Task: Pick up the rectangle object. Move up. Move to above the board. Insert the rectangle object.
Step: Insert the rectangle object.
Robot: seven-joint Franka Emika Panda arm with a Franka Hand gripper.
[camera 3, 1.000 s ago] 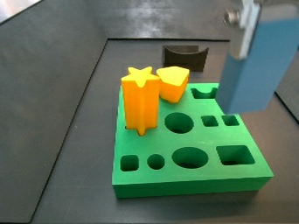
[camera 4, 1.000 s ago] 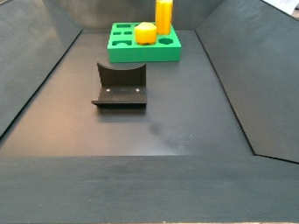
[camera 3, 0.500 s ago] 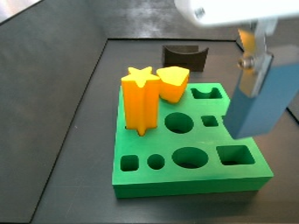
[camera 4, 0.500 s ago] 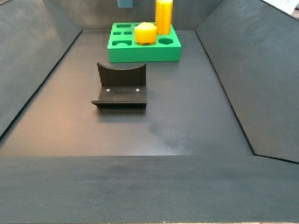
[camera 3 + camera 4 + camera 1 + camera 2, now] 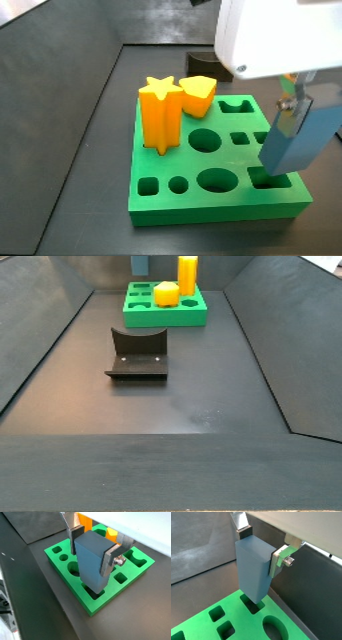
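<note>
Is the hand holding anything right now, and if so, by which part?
Yes. The hand grips the rectangle object by its upper part, fingers on opposite side faces, while its lower end hovers above the rectangular hole in the board.

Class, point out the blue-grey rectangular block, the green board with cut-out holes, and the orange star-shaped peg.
Blue-grey rectangular block [image 5: 92, 561]: wrist view, broad side face.
Green board with cut-out holes [image 5: 201, 200]: side view, front wall.
Orange star-shaped peg [image 5: 160, 115]: side view, upper body.
</note>
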